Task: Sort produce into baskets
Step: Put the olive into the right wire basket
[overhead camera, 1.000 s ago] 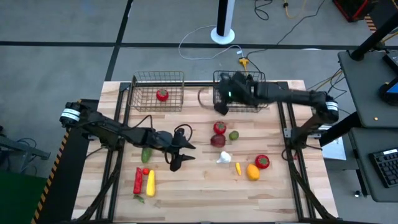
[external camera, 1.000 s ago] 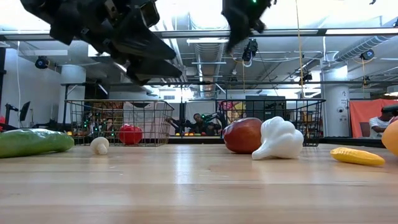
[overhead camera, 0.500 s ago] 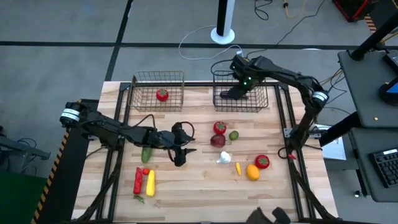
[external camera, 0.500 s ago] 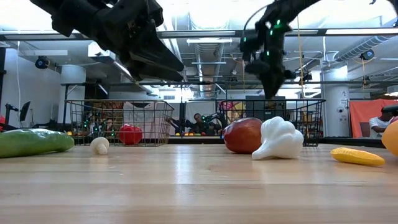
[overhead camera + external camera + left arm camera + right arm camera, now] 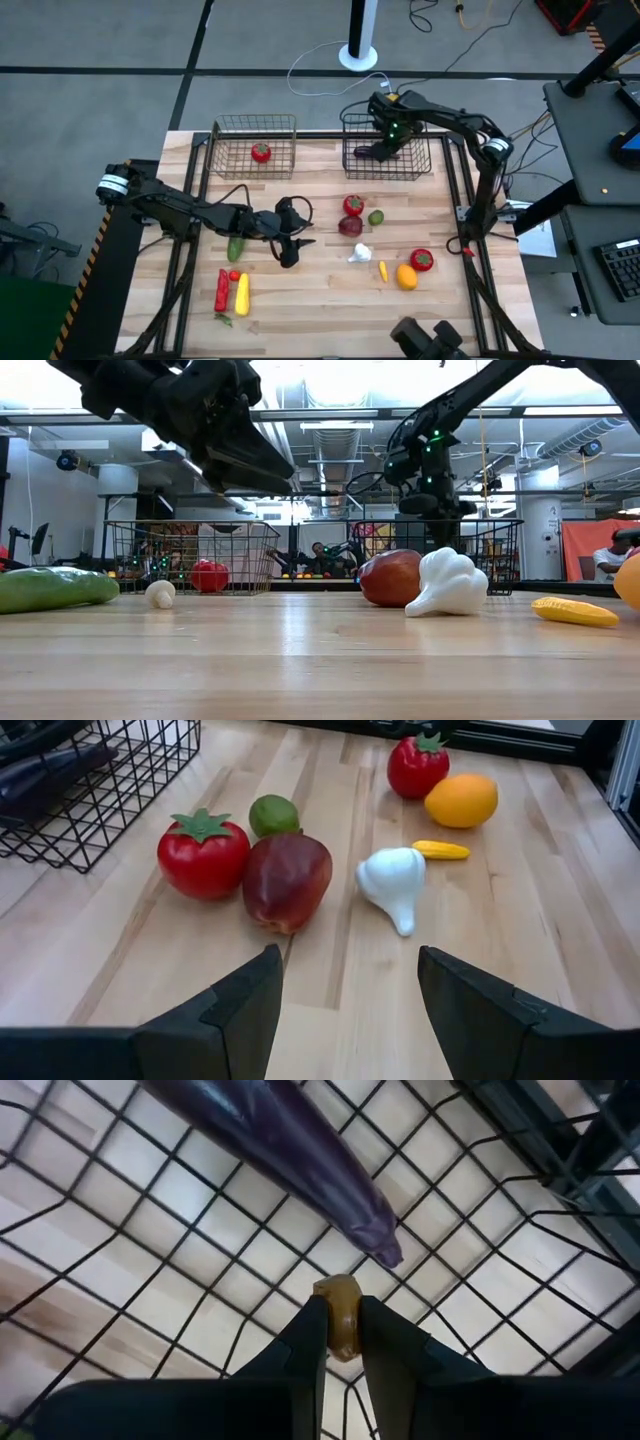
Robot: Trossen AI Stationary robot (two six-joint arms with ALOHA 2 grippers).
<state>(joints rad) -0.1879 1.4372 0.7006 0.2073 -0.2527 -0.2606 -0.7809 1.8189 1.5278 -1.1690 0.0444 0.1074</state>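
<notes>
My right gripper (image 5: 338,1312) points down into the right basket (image 5: 420,168) and is shut on a small orange-brown piece of produce (image 5: 338,1295). A long purple piece (image 5: 285,1155) lies on that basket's wire floor beside it. The left basket (image 5: 225,165) holds a red tomato (image 5: 261,153). My left gripper (image 5: 345,982) hovers open above the table's middle, with nothing between its fingers. It faces a red tomato (image 5: 203,853), a dark-red piece (image 5: 286,880), a green round one (image 5: 273,814) and a white piece (image 5: 393,880), all resting on the wood. My right gripper pinches the small orange-brown piece (image 5: 338,1330) between its two fingertips (image 5: 305,1342). The fingers come from above, pointing down. The piece's free end sticks out past the tips, clear of the wire floor and close to the purple piece's tip (image 5: 385,1250).
A green cucumber (image 5: 236,247), a red long piece (image 5: 221,290), a yellow long piece (image 5: 242,293) and a small red one (image 5: 234,275) lie near the left arm. An orange (image 5: 406,276), a red piece (image 5: 422,260) and a small yellow one (image 5: 383,270) lie at the near right.
My right gripper has swung from the right basket's near-left corner to over the basket, tipped to point down, and sunk toward its wire floor, staying shut. My left gripper has tipped a little in place.
</notes>
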